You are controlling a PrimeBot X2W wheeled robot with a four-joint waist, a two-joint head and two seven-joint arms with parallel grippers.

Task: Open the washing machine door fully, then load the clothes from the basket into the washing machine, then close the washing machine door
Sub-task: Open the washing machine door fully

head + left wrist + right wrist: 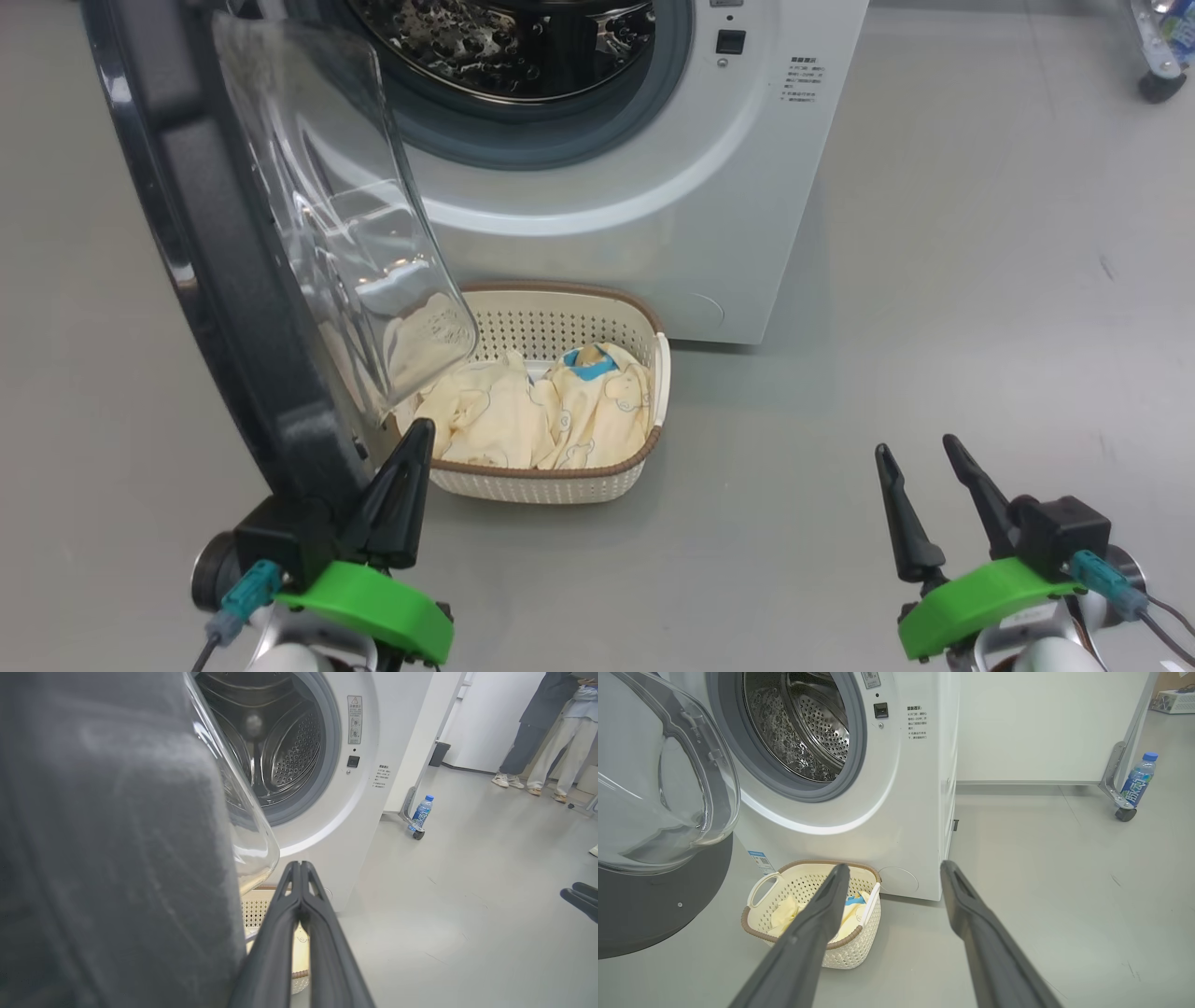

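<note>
washing machine door [215,308]: top cut by the frame edge, rim a grey blur in the left wrist view | basket [560,322]: left end behind the door (clothes [504,411] there show warped through its glass) | washing machine [653,187]: drum top cropped, small print [803,79] unreadable | two people [532,742], far right: cut off above the waist

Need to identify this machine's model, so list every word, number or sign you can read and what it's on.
None can be quoted with confidence.
Printed block on the washing machine front: Chinese lines, too small to read.
Warning sticker beside the drum opening: a triangle sign above pictograms, no legible words.
Blue label at the machine's lower corner: QR code, text too small.
Bottle on the floor: white characters, blurred.
</note>
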